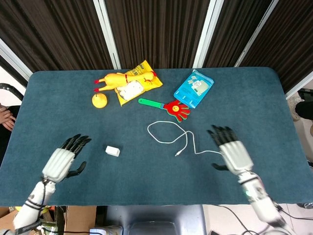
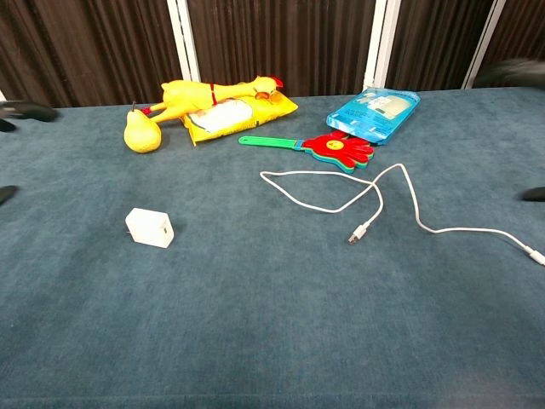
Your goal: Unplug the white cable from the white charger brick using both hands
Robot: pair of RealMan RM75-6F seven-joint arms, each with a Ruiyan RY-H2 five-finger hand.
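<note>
white cable [image 1: 168, 138] lies unplugged, well apart from white charger brick [image 1: 112, 151] at its 9 o'clock; left hand [image 1: 62, 159] and right hand [image 1: 232, 149] spread, empty; a careless sweep could drag the cable.

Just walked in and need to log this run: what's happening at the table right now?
Neither hand is handling anything. The left hand and the right hand hover open over the near part of the table, fingers spread. The white charger brick lies on its own, and the white cable lies loose to its right, its plug end free on the cloth and clearly apart from the brick. So the unplugging looks done, with both parts set down.
</note>
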